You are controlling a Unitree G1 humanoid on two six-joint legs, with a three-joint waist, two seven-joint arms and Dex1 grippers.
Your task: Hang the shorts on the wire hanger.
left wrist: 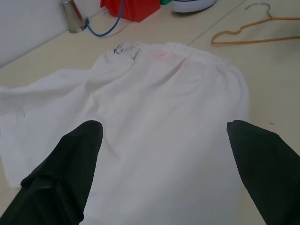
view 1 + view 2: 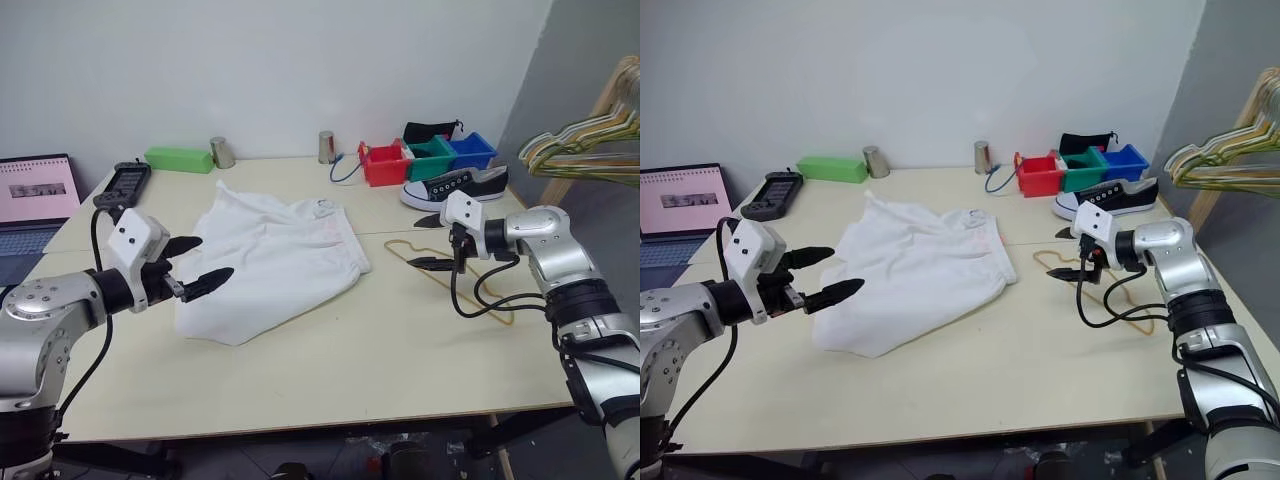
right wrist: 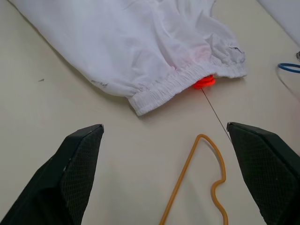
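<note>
The white shorts [image 2: 270, 255] lie flat in the middle of the table, with the gathered waistband [image 3: 173, 84] toward the right. To their right, the thin yellow-orange wire hanger [image 3: 187, 164] lies flat on the table, its pale hook [image 1: 258, 5] pointing away from the shorts. My left gripper [image 2: 216, 256] hovers open at the shorts' left edge, nothing between its fingers. Above the hanger's near end, beside the waistband, my right gripper [image 2: 414, 242] is open and empty, and its cable partly hides the hanger.
Red, green and blue bins [image 2: 383, 163] and a black-and-white sneaker [image 2: 455, 187] stand at the back right. Two metal cylinders [image 2: 221, 152], a green box [image 2: 178, 159] and a black device [image 2: 125, 182] line the back left. A laptop [image 2: 35, 195] sits far left, and a bunch of hangers [image 2: 585, 140] hangs far right.
</note>
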